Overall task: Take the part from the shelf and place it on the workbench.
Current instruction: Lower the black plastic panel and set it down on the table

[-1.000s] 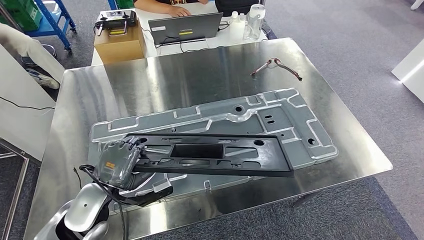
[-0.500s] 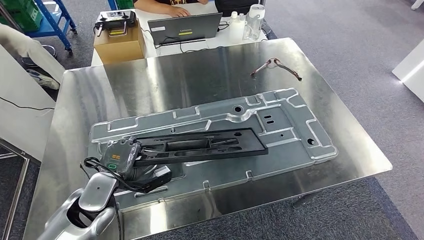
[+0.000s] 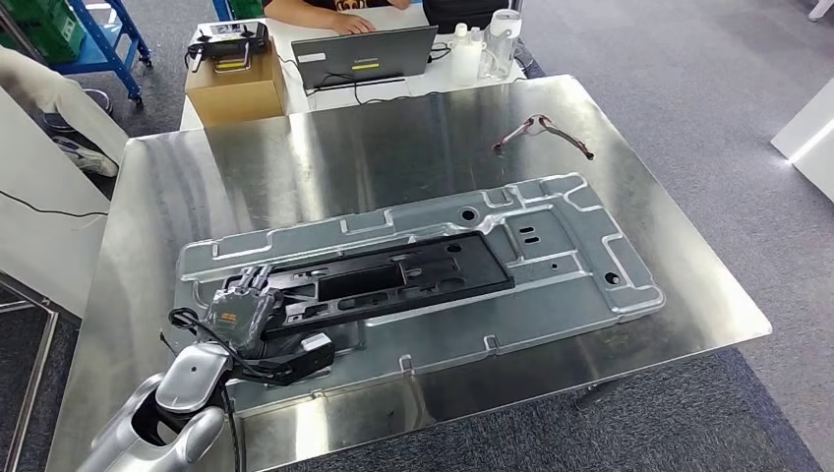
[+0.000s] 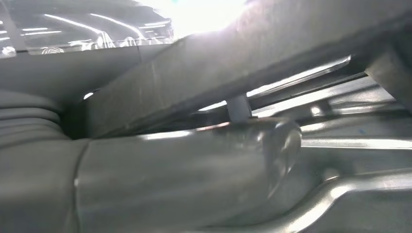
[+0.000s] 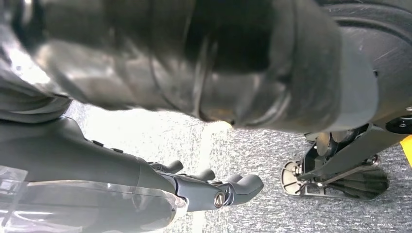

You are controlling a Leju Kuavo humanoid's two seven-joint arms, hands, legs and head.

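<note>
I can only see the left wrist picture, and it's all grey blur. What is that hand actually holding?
Observer: The left hand grips one end of a long black frame.
Operator: Is the frame up in the air?
Observer: No, it looks laid along a grey pressed metal panel on the steel workbench.
Operator: And the other hand?
Observer: The right hand hangs over carpeted floor and holds nothing.

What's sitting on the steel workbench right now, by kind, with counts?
Black plastic part: 1
Grey stamped metal panel: 1
Red-and-black cable: 1
Total: 3
</note>
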